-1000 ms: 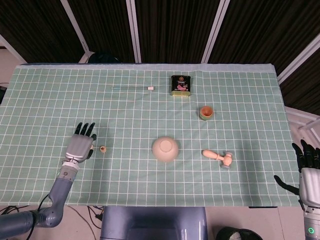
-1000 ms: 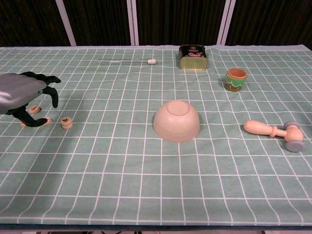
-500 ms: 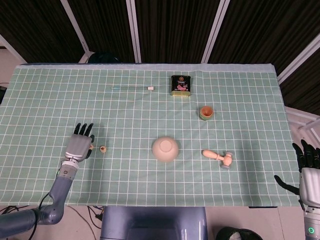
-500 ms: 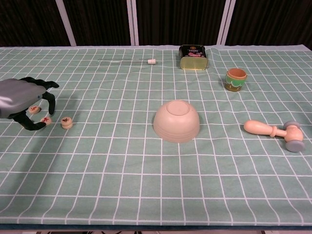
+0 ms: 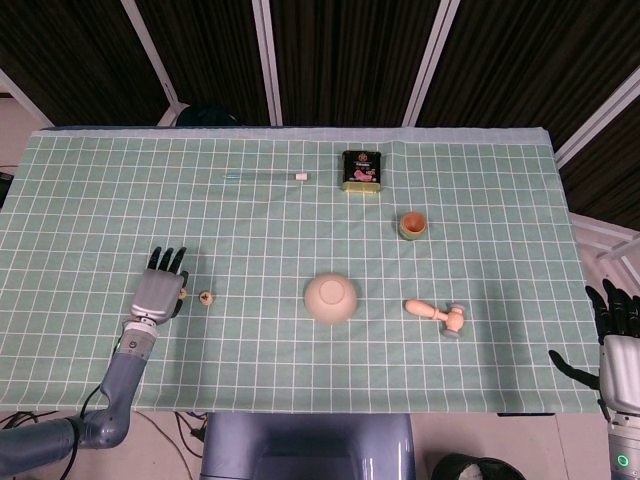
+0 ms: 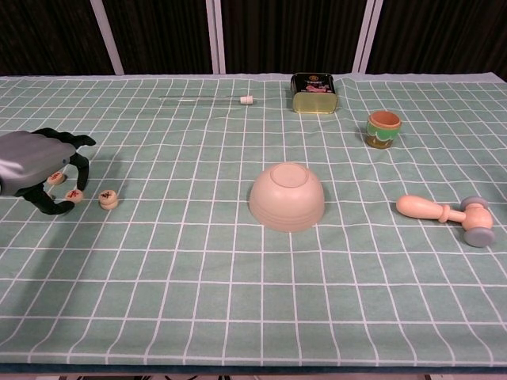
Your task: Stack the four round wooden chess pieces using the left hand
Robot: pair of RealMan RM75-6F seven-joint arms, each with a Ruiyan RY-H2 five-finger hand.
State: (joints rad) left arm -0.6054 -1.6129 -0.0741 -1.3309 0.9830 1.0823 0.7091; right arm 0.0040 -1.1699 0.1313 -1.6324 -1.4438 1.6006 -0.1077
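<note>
Four round wooden chess pieces show in the chest view. Two stacked pieces stand on the green cloth, just right of my left hand. A third piece lies by the hand's dark fingertips, and a fourth piece sits under its arched fingers. The left hand hovers low over them, fingers apart, gripping nothing that I can see. From the head view, the left hand lies left of the stacked pieces. My right hand stands off the table's right edge, fingers spread and empty.
An upturned beige bowl sits mid-table. A wooden toy hammer lies to its right. A small green and orange cup, a dark tin and a thin rod with a white tip stand further back.
My left hand has drawn back slightly toward the left and settled lower over the two nearest pieces. The pieces and the right hand have not moved.
</note>
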